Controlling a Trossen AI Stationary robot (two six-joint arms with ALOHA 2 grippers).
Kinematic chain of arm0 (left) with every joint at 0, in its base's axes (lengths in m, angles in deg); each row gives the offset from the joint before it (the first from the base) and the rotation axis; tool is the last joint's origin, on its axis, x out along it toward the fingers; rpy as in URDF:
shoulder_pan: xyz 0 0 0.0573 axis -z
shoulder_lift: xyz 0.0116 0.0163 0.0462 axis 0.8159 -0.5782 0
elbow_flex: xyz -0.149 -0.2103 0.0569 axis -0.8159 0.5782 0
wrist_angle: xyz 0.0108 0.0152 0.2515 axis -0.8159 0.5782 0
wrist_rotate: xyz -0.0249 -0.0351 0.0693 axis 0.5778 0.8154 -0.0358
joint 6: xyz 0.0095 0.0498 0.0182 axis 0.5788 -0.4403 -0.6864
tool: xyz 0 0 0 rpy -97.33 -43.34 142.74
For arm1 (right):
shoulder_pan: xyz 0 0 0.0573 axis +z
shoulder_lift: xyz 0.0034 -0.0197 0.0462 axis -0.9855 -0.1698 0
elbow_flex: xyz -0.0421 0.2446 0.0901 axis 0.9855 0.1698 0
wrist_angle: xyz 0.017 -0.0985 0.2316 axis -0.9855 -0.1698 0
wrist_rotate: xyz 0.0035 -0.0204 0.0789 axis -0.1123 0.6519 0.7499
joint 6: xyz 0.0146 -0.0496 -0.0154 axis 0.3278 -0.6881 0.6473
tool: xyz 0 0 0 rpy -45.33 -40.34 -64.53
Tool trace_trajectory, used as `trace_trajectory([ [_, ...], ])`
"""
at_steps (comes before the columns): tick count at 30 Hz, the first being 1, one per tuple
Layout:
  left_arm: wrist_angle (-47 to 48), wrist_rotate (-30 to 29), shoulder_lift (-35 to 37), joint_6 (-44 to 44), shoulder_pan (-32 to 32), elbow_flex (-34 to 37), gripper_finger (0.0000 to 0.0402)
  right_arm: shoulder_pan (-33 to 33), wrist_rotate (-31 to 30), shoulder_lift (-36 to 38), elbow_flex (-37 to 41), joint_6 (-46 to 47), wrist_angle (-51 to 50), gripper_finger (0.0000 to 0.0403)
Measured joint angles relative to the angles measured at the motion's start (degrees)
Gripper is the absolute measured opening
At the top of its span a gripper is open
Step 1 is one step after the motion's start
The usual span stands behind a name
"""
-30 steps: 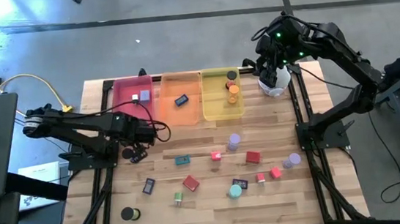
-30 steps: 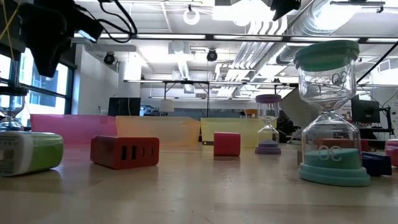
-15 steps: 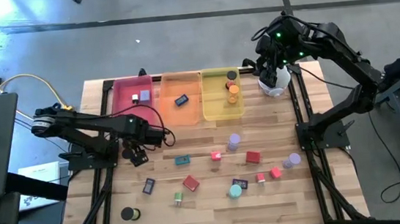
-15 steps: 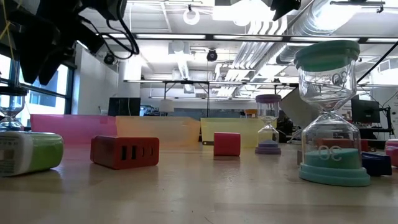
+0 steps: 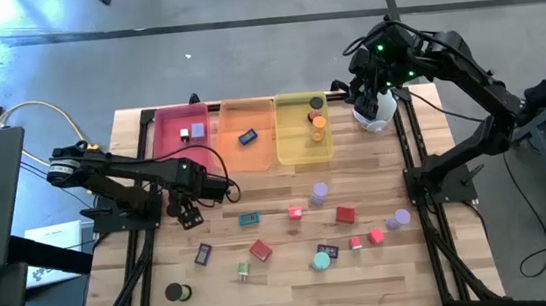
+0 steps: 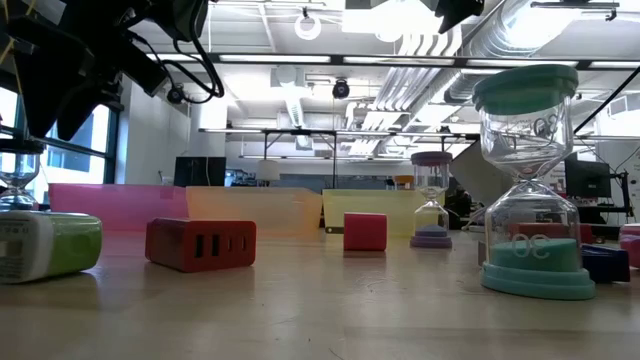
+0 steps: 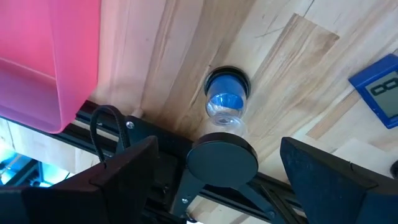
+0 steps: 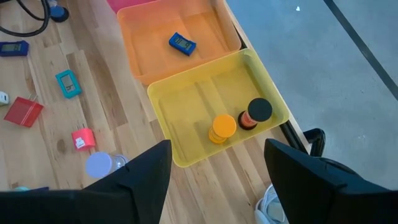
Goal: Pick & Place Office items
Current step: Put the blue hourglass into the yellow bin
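Observation:
My left gripper [image 7: 224, 186] is open over the table's left side [image 5: 188, 213], just near of the pink tray [image 5: 181, 132]. A small hourglass with black caps and blue sand [image 7: 225, 106] sits between its two wide-apart fingers, untouched. Other office items lie scattered over the table's middle: a purple hourglass [image 5: 320, 191], a red cube [image 5: 345, 214], a teal rectangle [image 5: 248, 219], a teal hourglass [image 5: 320, 261] and a red charger block [image 5: 260, 250]. My right gripper [image 8: 224, 186] is open and waits high above the table's far right corner [image 5: 370, 68].
The pink tray, the orange tray [image 5: 250, 150] and the yellow tray [image 5: 292, 146] line the far edge, and each holds small pieces. A white rounded device [image 5: 375, 113] stands at the far right. A black cylinder [image 5: 175, 293] sits near the near left corner. The table's frame rail [image 7: 155, 143] runs beside the hourglass.
My left arm has moved only a little, and its gripper has swung toward the near edge, coming over the small dark hourglass. The fingers stay apart. No item has moved.

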Motion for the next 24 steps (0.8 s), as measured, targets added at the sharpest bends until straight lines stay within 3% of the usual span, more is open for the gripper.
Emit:
trace_trajectory([
  [24, -1.1, 1.0, 0.0, -0.4, 0.0, 4.4, 0.0330, 0.0, 0.0, 0.0, 0.0, 0.6, 0.0, 0.0246],
])
